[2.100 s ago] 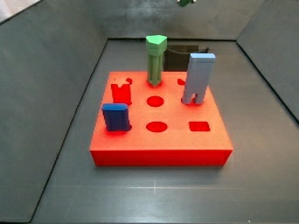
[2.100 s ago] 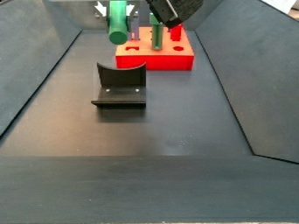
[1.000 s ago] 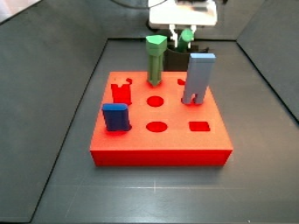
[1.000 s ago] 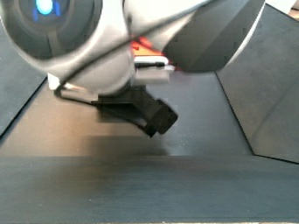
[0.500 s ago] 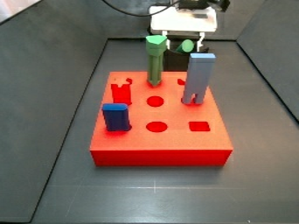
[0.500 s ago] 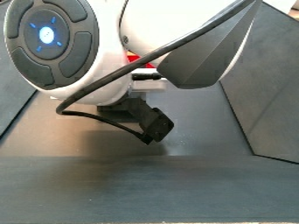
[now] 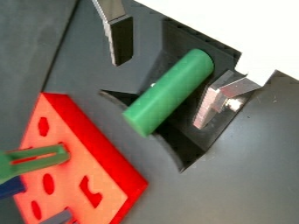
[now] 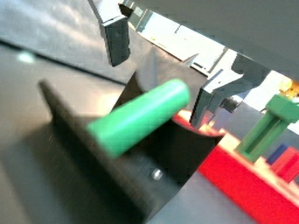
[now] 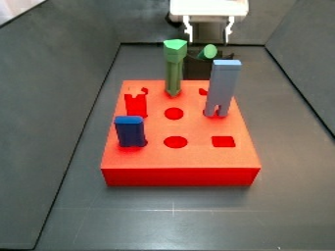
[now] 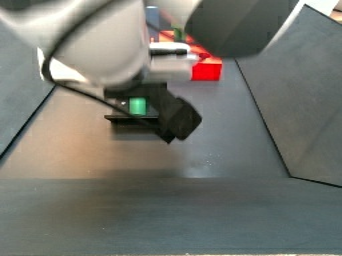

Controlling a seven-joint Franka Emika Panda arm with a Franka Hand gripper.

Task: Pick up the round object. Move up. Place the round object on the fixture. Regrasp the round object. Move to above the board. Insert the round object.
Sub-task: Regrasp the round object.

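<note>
One smooth green round object (image 7: 167, 93) lies on the fixture (image 7: 176, 147) (claw (image 7: 170, 68) spread apart).

**Surfaces and finishes as I see them**

- Round object (image 7: 167, 91): smooth green, plastic-looking, soft satin sheen along its side in both wrist views.
- Fixture (image 8: 152, 162): dark, matt, flat-faced.
- Gripper (image 7: 170, 63), astride the round object above the fixture: 2 fingers (image 7: 119, 35) of bright bare metal, silver.
- Board (image 9: 179, 143): red, matt, plastic-looking.
- Floor (image 9: 170, 217): dark grey, dull, faintly reflective sheet.
</note>
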